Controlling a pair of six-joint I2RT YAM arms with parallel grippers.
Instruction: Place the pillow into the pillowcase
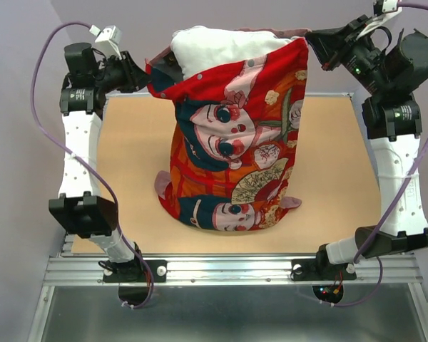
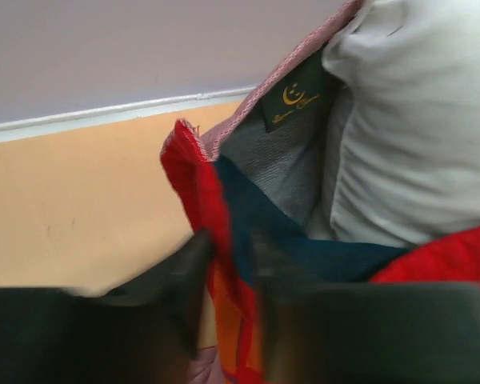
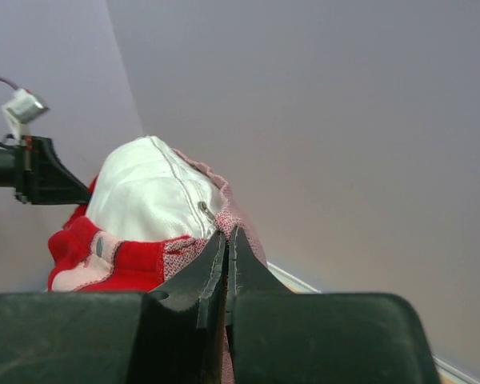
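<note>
Top external, pillow protruding, pillowcase upright

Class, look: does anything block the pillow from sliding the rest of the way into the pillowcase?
Nothing visible does. The pillow pokes out of the open mouth of the pillowcase; the right gripper pinches the rim at one side.

The standing pillowcase, with the pillow bulging from its top, blocks the middle of the frame. You can pass over bare table to its left and right. The left arm and right arm line the frame's sides. The left gripper and right gripper crowd the upper corners.
</note>
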